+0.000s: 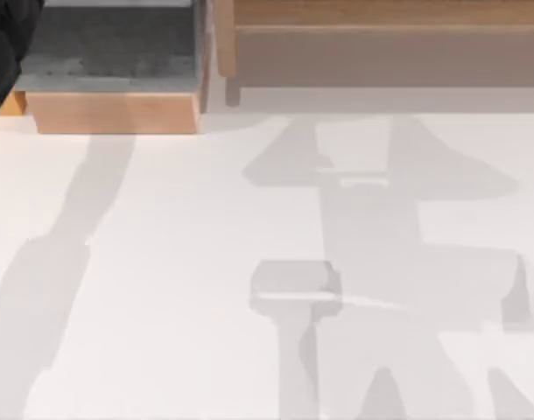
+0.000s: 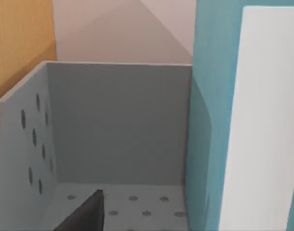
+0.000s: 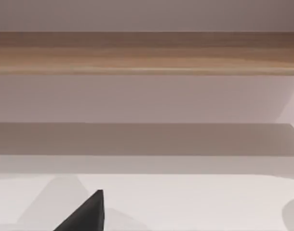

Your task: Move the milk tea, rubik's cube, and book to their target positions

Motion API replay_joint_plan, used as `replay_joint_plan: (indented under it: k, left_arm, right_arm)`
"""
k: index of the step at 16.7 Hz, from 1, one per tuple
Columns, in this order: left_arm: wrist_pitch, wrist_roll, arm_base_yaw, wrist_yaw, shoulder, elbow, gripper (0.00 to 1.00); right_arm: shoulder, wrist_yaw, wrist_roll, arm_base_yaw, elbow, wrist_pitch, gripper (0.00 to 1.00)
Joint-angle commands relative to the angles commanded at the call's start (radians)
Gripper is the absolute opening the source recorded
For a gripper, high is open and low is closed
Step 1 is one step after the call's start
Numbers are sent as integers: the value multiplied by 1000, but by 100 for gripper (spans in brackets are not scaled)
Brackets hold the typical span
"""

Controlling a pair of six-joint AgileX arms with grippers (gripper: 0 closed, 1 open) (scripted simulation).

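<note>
My left arm [image 1: 6, 48] reaches in at the far-left corner of the white table [image 1: 162, 289], dark against the wooden box [image 1: 114, 109] with the grey floor that stands there. From my left wrist I look into a grey bin [image 2: 118, 125] with a perforated side wall and a dotted floor, and a teal book [image 2: 205, 120] with a white face stands upright just beside the bin's back wall, close to my camera. A wooden panel [image 2: 21, 43] rises to the left of the bin. One dark fingertip [image 2: 86, 214] of my left gripper pokes in over the bin's floor; I cannot tell whether those jaws are released or clenched. From my right wrist I face a long wooden shelf [image 3: 147, 53] beyond the box, with one dark fingertip [image 3: 86, 214] above the table; I cannot tell that gripper's state either.
</note>
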Motion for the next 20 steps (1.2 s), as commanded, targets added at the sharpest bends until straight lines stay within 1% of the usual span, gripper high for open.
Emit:
replay_joint_plan:
  k: [3,5,11,17,20]
  left_arm:
    - [50,-1,-17,-15,150,97,100]
    - [66,-1,-23,-19,197,129,100]
    - [66,-1,-18,-18,204,132,100]
    - [34,-1,-13,-8,289,254,100]
    - [25,-1,-11,-6,308,281,100]
  right_arm:
    - [0,0,0,0,0,0,100]
    - [0,0,0,0,0,0,100]
    - [0,0,0,0,0,0,100]
    - [0,0,0,0,0,0,100]
    - [0,0,0,0,0,0,100]
